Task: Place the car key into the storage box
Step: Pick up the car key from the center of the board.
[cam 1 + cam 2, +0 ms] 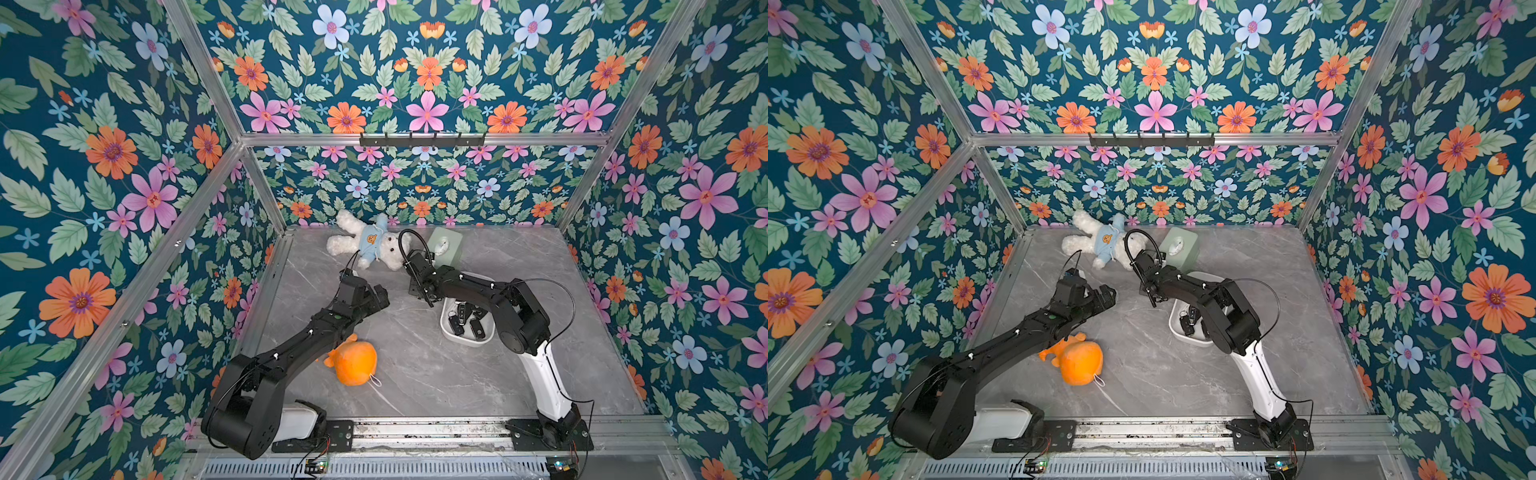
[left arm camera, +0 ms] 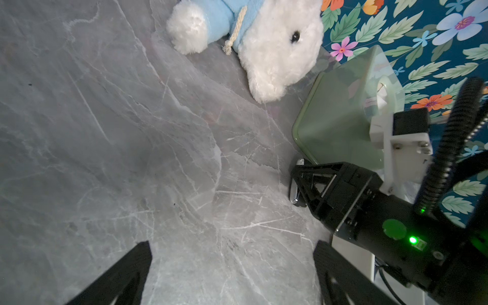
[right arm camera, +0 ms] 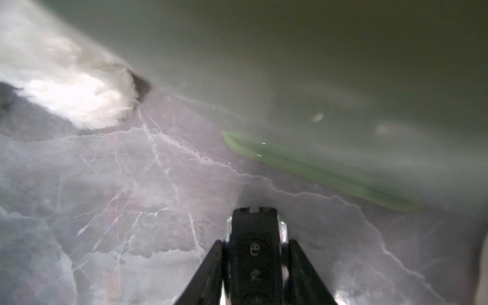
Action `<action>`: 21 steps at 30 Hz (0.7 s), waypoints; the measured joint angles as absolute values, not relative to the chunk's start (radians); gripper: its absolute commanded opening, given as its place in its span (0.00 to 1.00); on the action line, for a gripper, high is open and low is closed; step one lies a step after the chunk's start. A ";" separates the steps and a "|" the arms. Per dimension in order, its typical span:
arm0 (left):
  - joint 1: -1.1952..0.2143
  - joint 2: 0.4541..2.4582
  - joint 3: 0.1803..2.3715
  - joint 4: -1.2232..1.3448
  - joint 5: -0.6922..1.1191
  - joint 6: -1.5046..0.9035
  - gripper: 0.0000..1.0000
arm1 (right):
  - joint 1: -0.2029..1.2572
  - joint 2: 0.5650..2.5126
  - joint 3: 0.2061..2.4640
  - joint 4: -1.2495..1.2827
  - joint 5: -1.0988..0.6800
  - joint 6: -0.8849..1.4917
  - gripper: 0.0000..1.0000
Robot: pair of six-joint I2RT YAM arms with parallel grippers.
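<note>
On the grey marble table: a left arm and a right arm, both black, reach in from the near edge. Blue floral walls stand on three sides.
Teddy bear: white, in a pale blue hoodie, lying at the far edge with its head toward the green box.
Orange plush toy: round, lying beside the left arm and partly under it.
Storage box: a white tub with rounded corners, partly under the right arm. Several dark key fobs lie inside.
Green box: pale green with a silver oval on top, just beyond the storage box.
Left gripper: fingers spread wide, hovering over bare table near the middle.
Right gripper: fingers drawn in narrow, clamped on both sides of the car key, low at the table.
Car key: a black oblong fob with shiny chrome edges and small pale button symbols down its face. It sits lengthwise between the fingers, outside the storage box, just beside the green box's lower edge. In both top views the gripper hides it.
</note>
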State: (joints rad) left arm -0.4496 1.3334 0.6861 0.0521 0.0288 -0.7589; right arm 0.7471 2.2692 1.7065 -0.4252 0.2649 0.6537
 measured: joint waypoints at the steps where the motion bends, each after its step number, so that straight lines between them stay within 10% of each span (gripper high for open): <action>1: -0.450 1.333 0.686 0.052 0.029 -0.759 1.00 | 0.747 2.270 1.710 -0.427 0.264 0.654 0.35; 21: -0.450 1.366 0.713 0.054 0.081 -0.769 1.00 | 0.745 2.095 1.705 -0.462 0.158 0.616 0.31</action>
